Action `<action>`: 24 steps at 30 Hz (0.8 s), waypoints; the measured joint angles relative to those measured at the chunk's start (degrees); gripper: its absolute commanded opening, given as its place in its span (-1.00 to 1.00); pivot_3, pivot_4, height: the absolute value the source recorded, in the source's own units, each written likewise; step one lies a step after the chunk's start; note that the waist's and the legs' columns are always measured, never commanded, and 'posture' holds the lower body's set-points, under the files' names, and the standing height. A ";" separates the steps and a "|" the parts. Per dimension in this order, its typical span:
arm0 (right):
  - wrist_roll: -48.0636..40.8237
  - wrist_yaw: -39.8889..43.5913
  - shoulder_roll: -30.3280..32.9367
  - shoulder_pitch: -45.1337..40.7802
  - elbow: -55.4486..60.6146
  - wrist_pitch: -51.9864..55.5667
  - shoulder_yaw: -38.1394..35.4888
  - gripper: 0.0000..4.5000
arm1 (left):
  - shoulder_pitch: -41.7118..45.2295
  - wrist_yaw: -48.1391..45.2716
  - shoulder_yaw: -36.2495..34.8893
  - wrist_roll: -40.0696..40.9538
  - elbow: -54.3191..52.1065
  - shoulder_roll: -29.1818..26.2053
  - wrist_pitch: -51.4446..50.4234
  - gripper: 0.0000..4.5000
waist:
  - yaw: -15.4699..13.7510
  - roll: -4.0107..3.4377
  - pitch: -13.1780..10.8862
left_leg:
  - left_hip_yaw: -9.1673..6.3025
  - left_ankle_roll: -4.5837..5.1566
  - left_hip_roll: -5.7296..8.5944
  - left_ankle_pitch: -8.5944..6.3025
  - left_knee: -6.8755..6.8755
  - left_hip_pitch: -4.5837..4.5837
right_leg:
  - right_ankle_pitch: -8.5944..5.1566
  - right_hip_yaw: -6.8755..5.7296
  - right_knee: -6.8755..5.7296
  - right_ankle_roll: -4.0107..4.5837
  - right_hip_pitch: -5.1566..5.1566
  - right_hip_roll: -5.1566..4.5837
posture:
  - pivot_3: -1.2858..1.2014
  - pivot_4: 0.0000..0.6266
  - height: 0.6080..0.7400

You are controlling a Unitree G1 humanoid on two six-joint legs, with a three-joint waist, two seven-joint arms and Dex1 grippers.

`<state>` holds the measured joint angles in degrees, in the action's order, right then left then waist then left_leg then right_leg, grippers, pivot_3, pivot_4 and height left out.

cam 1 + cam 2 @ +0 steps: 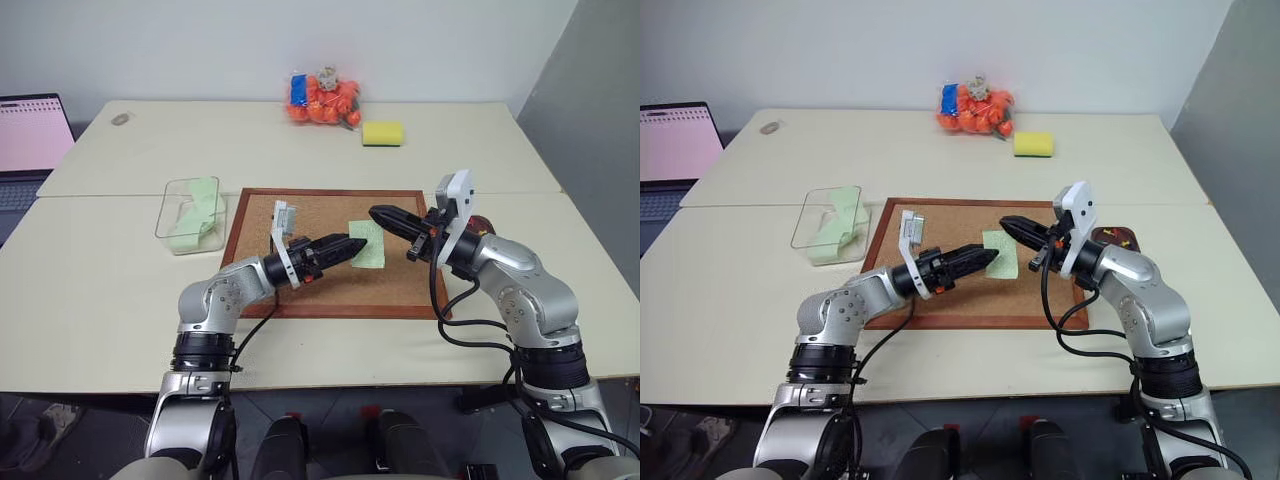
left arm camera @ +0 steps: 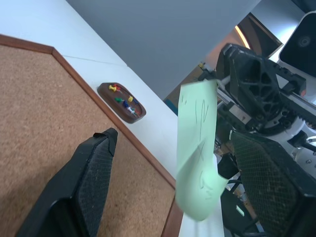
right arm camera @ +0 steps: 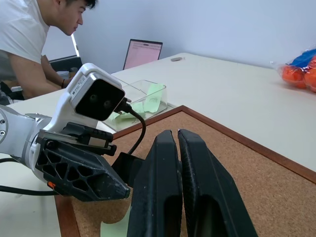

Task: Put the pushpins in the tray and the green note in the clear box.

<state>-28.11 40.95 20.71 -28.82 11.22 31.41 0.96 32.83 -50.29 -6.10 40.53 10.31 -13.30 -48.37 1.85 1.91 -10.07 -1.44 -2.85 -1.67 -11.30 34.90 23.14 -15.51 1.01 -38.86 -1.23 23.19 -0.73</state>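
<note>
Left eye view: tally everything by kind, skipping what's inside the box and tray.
Corkboard: 1
Clear box: 1
Tray: 1
Loose green note: 1
Yellow sponge: 1
Bag of orange fruit: 1
Laptop: 1
Small grey item: 1
Total: 8

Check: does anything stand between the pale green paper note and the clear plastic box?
Only the open left gripper and its arm, which lie over the wooden-framed corkboard between the pale green note and the clear plastic box. Nothing else visible stands in the way.
</note>
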 measured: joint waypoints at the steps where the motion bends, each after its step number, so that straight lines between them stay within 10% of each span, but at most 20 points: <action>1: 0.00 -0.08 -0.06 0.00 0.00 0.00 0.12 -1.00 | 0.12 0.18 -0.11 0.08 0.19 0.20 -0.01 0.72 | -0.01 0.00 0.00 | -0.01 0.00 0.00 0.00 0.00 0.00 | 0.00 -0.01 0.00 0.00 0.00 0.00 | 0.03 -0.52 1.00; 20: 1.13 -1.16 -1.24 -0.15 -1.64 -1.99 0.51 -1.00 | 0.15 2.19 -0.06 0.03 -0.60 1.23 0.07 -0.96 | -0.06 0.01 0.00 | 0.00 0.00 0.00 0.00 0.00 0.02 | 0.00 0.00 0.00 0.00 0.00 0.00 | 0.03 -0.52 1.00; 24: 1.98 -1.21 -1.52 -0.63 -2.69 -2.31 0.92 -1.00 | 0.15 2.17 -0.06 0.04 -0.69 1.21 -0.03 -0.99 | -0.05 0.01 0.00 | -0.01 0.00 0.00 0.00 0.00 0.02 | 0.00 -0.01 0.00 0.00 0.00 0.00 | 0.03 -0.52 1.00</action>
<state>-26.13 39.74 19.19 -29.46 8.54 29.10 1.88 32.98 -48.12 -6.16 40.57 9.62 -12.09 -48.40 1.80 1.92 -10.07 -1.44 -2.85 -1.66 -11.30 34.91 23.16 -15.51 1.00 -38.85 -1.23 23.20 -0.73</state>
